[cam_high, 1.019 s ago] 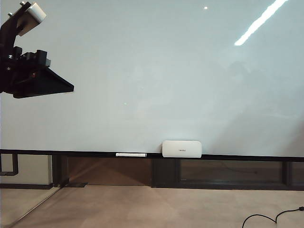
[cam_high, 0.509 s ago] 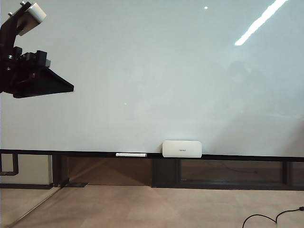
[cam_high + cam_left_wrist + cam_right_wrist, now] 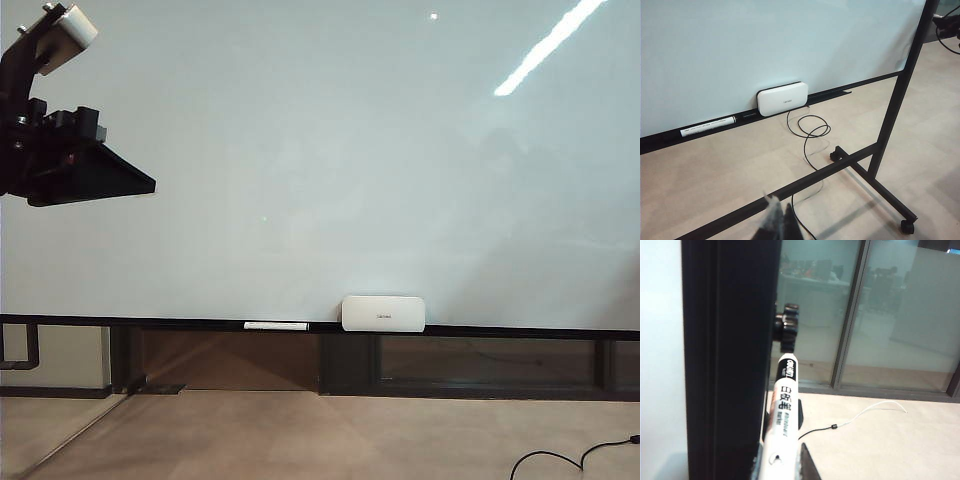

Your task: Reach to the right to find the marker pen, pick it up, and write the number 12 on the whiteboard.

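Beige floor, glass partitions behind; the whiteboard (image 3: 330, 150) fills nearly the whole exterior view, glossy pale blue-white, with a slanting light streak toward its upper right corner. No strokes on it.

Against the earlier exterior frames: nothing has shifted — the left arm's black bulk sits in the same place at the board's upper left edge, and the ledge items lie as before.

Room to move: the board face is bare from edge to edge. The dark lower ledge (image 3: 500, 329) carries a white rounded box (image 3: 383, 313) near its middle and a slim white stick (image 3: 276, 325) just beside it, toward the left end.

Left gripper (image 3: 780, 225): only dark fingertips show at the frame edge, above the floor in front of the board stand; it is closed, holding nothing.

Right gripper (image 3: 782, 467): beside the board's black side post (image 3: 730, 355), its jaws clasp the marker pen (image 3: 782, 410) — white barrel, black printing, dark cap end pointing away from the camera.
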Tool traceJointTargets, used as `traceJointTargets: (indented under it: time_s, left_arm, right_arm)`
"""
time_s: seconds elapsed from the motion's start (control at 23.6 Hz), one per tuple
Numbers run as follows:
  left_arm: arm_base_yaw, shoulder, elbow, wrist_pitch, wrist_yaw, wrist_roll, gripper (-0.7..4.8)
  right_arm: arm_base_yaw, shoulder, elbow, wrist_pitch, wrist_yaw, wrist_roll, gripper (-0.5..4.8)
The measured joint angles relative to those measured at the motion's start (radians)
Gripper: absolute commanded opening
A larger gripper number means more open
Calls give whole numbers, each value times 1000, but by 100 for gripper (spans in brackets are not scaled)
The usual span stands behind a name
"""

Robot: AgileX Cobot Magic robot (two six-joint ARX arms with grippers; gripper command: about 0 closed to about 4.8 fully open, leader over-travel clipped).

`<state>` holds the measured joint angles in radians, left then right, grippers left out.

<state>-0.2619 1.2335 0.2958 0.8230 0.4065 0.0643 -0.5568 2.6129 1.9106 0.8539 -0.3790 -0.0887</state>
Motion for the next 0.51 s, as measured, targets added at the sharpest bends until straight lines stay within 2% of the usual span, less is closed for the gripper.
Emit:
traceJointTargets:
  time_s: [0.38,0.51]
  left_arm:
    - [0,0,0,-8,1,10,-5]
    - [0,0,0,-20,33,11,-5]
  right_arm:
    - [0,0,1,0,3,14,-2]
    - [-3,-28,-15,-14,31,34,-2]
